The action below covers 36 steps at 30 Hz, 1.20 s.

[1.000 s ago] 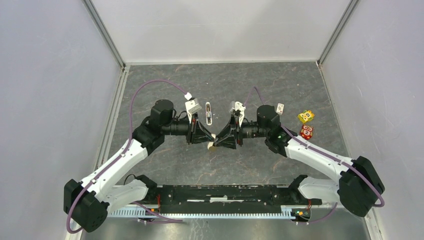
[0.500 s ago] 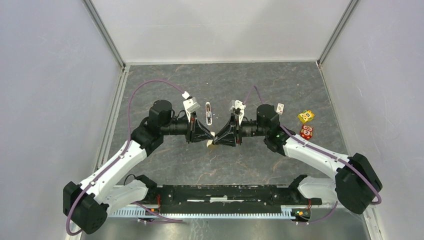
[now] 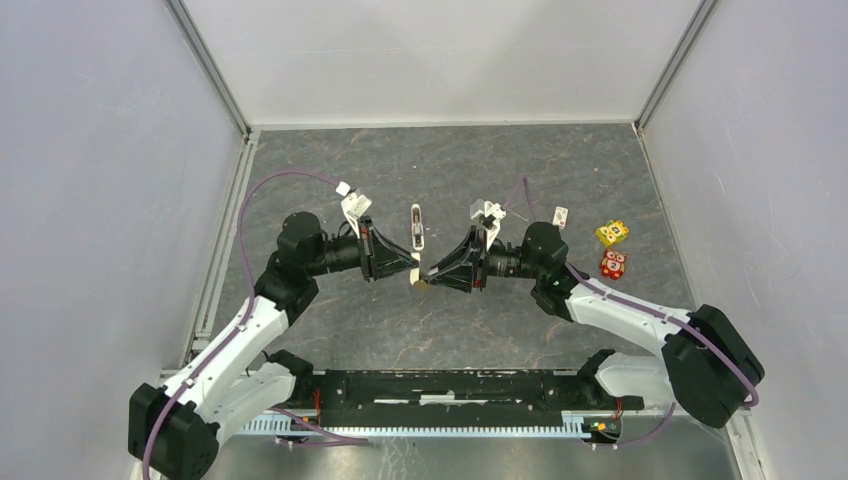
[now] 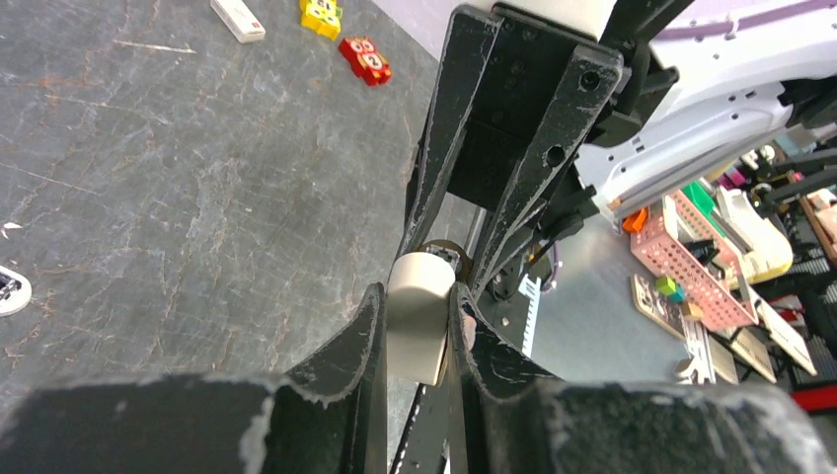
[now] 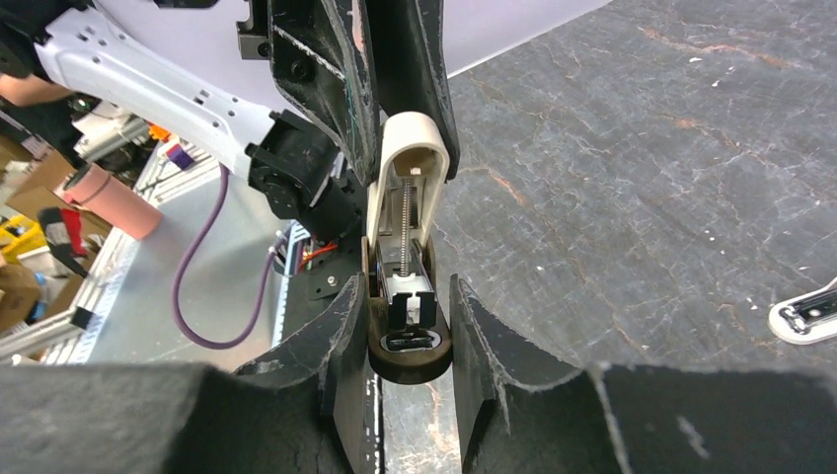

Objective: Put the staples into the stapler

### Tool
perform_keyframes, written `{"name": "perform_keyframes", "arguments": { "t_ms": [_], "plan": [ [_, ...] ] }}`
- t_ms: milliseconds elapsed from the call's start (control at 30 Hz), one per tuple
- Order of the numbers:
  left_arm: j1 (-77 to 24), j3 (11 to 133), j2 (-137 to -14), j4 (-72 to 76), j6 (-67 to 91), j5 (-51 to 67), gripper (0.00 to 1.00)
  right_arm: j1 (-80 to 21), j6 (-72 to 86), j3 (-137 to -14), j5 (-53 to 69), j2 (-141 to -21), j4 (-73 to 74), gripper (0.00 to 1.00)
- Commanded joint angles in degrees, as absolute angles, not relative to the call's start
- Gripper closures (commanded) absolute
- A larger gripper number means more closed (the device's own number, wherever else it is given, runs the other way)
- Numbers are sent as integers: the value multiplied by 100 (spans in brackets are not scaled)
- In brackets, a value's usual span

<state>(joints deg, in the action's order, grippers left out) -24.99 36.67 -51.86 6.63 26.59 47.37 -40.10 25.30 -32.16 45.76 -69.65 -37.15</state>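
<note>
Pinches, from the 9 o'clock side, with the left gripper (image 4: 415, 321), the rounded cream end of a small cream-and-dark-brown plastic stapler (image 5: 410, 138); both fingers (image 4: 360, 341) pressed flat against it, no gap at either pad. Holds that stapler off the dark grey marbled table (image 3: 380, 170), close to the table's centre, top swung open, spring and metal channel bared in the right wrist view. Cannot tell whether any staples sit in the channel. Clamps, from the 3 o'clock side, with the right gripper (image 5: 407, 301), the dark brown base of the same stapler, one finger tight on each flank. Just at 12 o'clock of the stapler, flat on the table: a slim white oblong piece with a dark slot (image 3: 416, 225). At 2 o'clock, well apart: a tiny whitish box with a red mark (image 4: 235, 15). Further right, toward 3 o'clock: a yellow cartoon-face cube (image 3: 612, 232), with a red cartoon-face cube (image 3: 613, 264) just at its 6 o'clock.
</note>
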Motion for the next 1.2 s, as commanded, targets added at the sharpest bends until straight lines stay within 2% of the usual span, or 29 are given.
{"name": "perform_keyframes", "arguments": {
  "t_ms": [0, 267, 500, 867, 1000, 1100, 1167],
  "plan": [
    [-2169, 3594, -4867, 1926, 3353, 3637, 98, -4113, 3071, -2863, 5141, -7092, -4325, 75],
    [-2096, 3321, -4580, 2348, 3604, 3275, 98, -4113, 3569, -2627, 5121, -7194, -4992, 65],
    [-2066, 3201, -4403, 2464, 3676, 2907, 98, -4109, 3665, -2569, 5133, -7233, -5093, 64],
    [-2035, 3207, -4247, 2247, 3504, 2713, 98, -4107, 3630, -2294, 5160, -7037, -5112, 48],
    [-2035, 3264, -4325, 2213, 3283, 3237, 98, -4109, 3366, -2508, 5085, -6883, -4639, 31],
    [-2037, 3465, -4483, 1927, 3011, 3906, 98, -4108, 2879, -2771, 4724, -6624, -3857, 25],
    [-2036, 3573, -4577, 1855, 2928, 4368, 98, -4111, 2606, -2972, 4514, -6459, -3435, 17]
  ]
}}
